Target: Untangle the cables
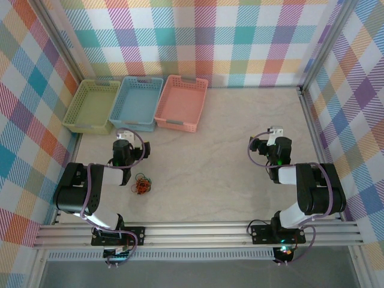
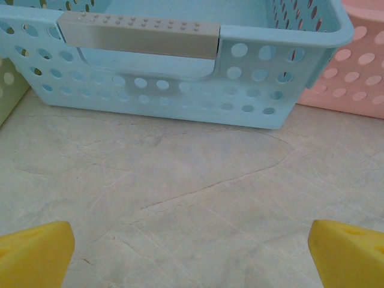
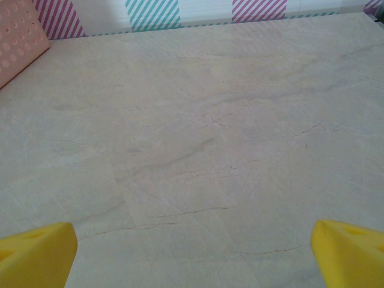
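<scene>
Nearest me, the two arms sat bolted to a metal rail (image 1: 198, 231) along the near edge of the table (image 1: 228, 162). Both were folded back on themselves, which I took for a rest pose with the work not yet begun. The cables (image 1: 142, 185) lay in one small knot of orange, red, green and black toward the near left corner. They were just beside the left arm's forearm, nearer the rail than its tool and touching neither arm's jaws. I judged they were placed there to be within easy reach. The left gripper (image 1: 123, 140) had its yellow fingertips (image 2: 33, 255) spread as wide as they go with nothing between them, aimed at the blue basket (image 2: 180, 84) close ahead. The right gripper (image 1: 275, 133), over the right half of the table, was equally wide and empty, its yellow pads (image 3: 348, 252) above bare surface. Along the far left edge stood a green basket (image 1: 90, 126), the blue one and a pink basket (image 1: 176, 123), side by side in a row; likely bins for the freed wires. The tabletop was pale with a marble look and faint veins, flat and probably slick enough for thin wires to slide. Plaid cloth walls (image 1: 240, 42) in many colours closed three sides, held by aluminium posts (image 1: 60, 42).
</scene>
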### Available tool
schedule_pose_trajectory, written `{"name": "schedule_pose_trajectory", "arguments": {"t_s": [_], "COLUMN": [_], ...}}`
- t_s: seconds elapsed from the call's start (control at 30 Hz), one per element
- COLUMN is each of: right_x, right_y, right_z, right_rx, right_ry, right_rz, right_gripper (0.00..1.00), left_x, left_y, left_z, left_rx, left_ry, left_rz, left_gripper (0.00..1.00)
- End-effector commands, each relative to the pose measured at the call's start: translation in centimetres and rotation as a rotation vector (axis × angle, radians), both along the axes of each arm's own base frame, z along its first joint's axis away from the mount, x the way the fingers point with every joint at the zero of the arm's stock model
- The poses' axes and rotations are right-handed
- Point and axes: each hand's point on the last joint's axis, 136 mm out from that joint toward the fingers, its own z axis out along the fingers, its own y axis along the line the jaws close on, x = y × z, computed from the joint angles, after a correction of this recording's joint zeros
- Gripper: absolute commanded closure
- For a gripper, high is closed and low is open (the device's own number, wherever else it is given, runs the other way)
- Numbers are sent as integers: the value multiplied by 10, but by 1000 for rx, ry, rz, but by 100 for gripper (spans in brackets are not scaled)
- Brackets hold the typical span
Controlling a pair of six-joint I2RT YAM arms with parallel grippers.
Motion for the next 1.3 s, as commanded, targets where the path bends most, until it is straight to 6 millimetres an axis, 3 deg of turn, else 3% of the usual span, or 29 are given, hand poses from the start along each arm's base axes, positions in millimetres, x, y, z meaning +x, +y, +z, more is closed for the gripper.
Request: {"name": "schedule_pose_trajectory", "arguments": {"t_s": [0.0, 0.67, 0.77, 0.87, 0.97, 1.13, 1.27], "right_x": [2, 2, 3, -5, -17, -38, -47], "right_y": [7, 6, 0, 7, 17, 35, 62], "right_z": [3, 3, 10, 30, 53, 98, 121], "right_rx": [-5, -3, -1, -30, -71, 104, 284], "right_ry": [-13, -12, -15, -42, -84, -93, -123], "right_rz": [33, 31, -8, 16, 28, 57, 159], "right_gripper": [0, 0, 0, 0, 0, 6, 7], "left_x": [7, 5, 3, 0, -10, -13, -4], "left_y": [1, 4, 0, -10, -15, -28, -35], "left_z": [10, 14, 28, 40, 69, 117, 147], "left_rx": [-14, 0, 53, 89, 154, -13, -209], "left_ry": [-37, -51, -34, -46, -140, -179, -122], "left_rz": [-3, 21, 37, 6, 30, 29, 63], "left_gripper": [0, 0, 0, 0, 0, 0, 0]}}
